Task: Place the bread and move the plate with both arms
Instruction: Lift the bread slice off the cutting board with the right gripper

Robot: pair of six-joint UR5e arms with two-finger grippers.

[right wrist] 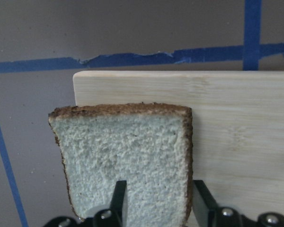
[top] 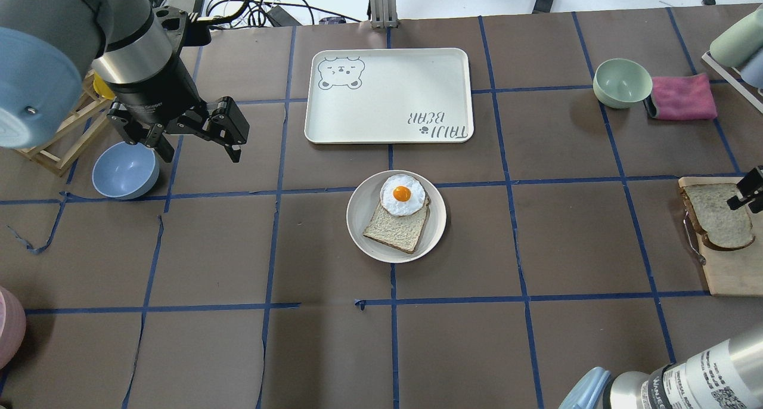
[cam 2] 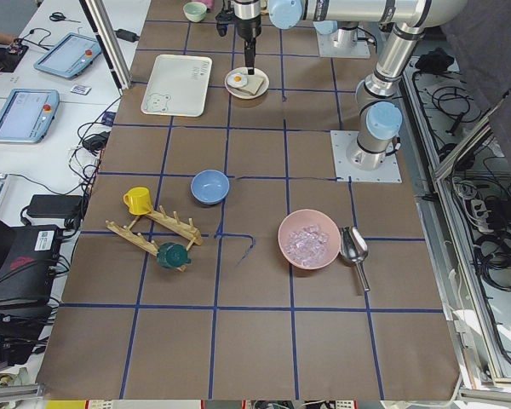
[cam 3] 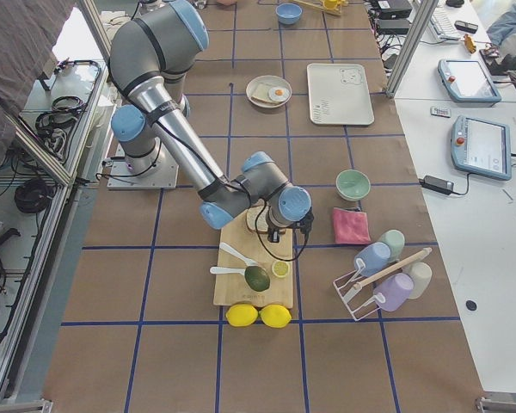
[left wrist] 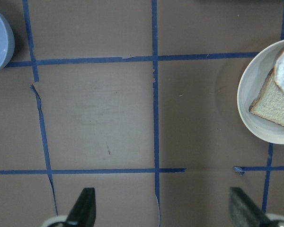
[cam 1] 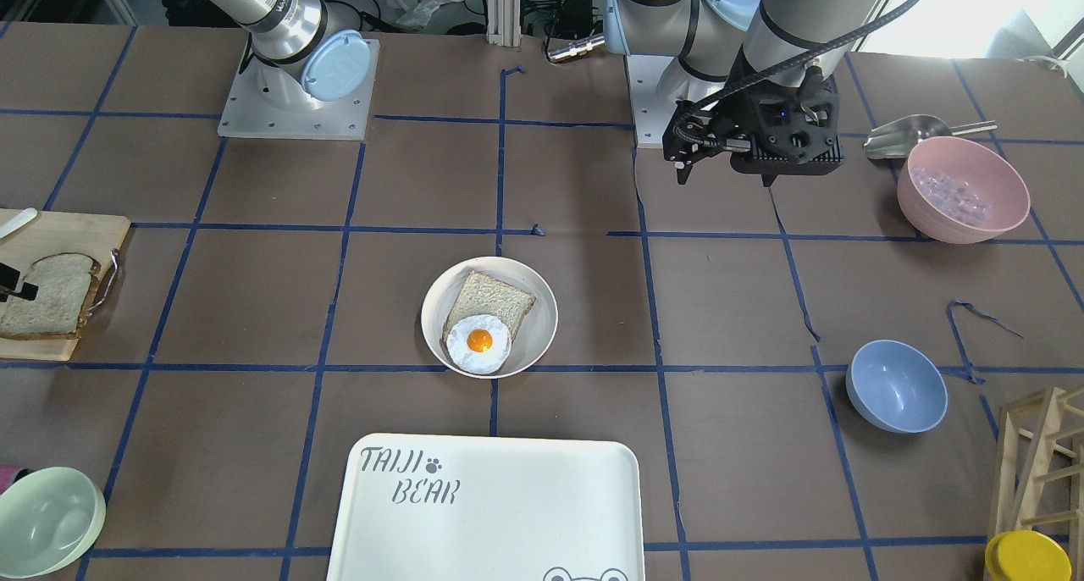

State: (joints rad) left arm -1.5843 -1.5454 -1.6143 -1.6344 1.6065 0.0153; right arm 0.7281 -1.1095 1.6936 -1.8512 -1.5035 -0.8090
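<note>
Left pincer [top: 199,152] hangs spread above the counter [top: 298,349], near the blue bowl [top: 125,170]. Right pincer [right wrist: 158,201] points down astride the bread [right wrist: 123,146] on the cutting board [right wrist: 241,123]; whether it pinches cannot be told. The plate [top: 360,236] sits mid-counter, near the tray [top: 387,99].

Light: bright and even, from overhead; no dim corners.
Glare: background washed out white at the front view's top right; faint sheen on the tabletop [left wrist: 99,109] in the left wrist view.
Shadows: soft and short; a faint one beside the plate [left wrist: 255,80].
Focus: bread [right wrist: 128,156] crumb crisp; left claw [left wrist: 162,203] blurred at the frame's bottom edge.
Detail: far things tiny in both side views.
</note>
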